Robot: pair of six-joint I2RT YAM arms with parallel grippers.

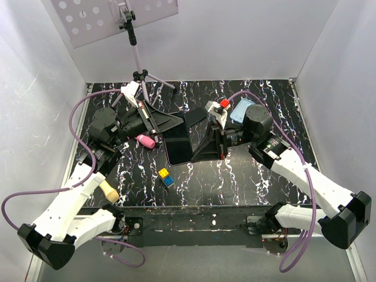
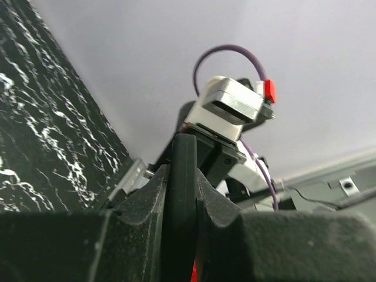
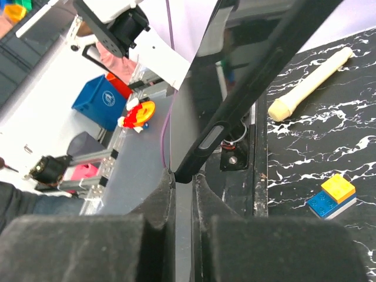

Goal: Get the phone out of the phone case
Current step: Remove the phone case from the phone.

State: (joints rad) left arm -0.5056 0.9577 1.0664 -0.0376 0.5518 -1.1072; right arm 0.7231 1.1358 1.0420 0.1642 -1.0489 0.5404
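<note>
Black marbled tabletop [image 1: 235, 176]: thin black glossy phone [image 1: 177, 150] lifted, pinched edgewise by left gripper [image 2: 183, 176], right gripper [image 3: 183, 182] shut at its lower edge, probably for steadying; light-blue shell case [image 1: 238, 111] lies apart, behind phone.

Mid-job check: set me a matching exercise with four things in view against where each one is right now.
Things:
1. phone
2. phone case
3. yellow and blue blocks
4. cream stick

Places:
A. near left of the scene
B. clamped by the left gripper
C. far right of the scene, partly hidden
D. middle of the scene, just nearer than the phone

Pairs: 1-B, 2-C, 3-D, 4-A
</note>
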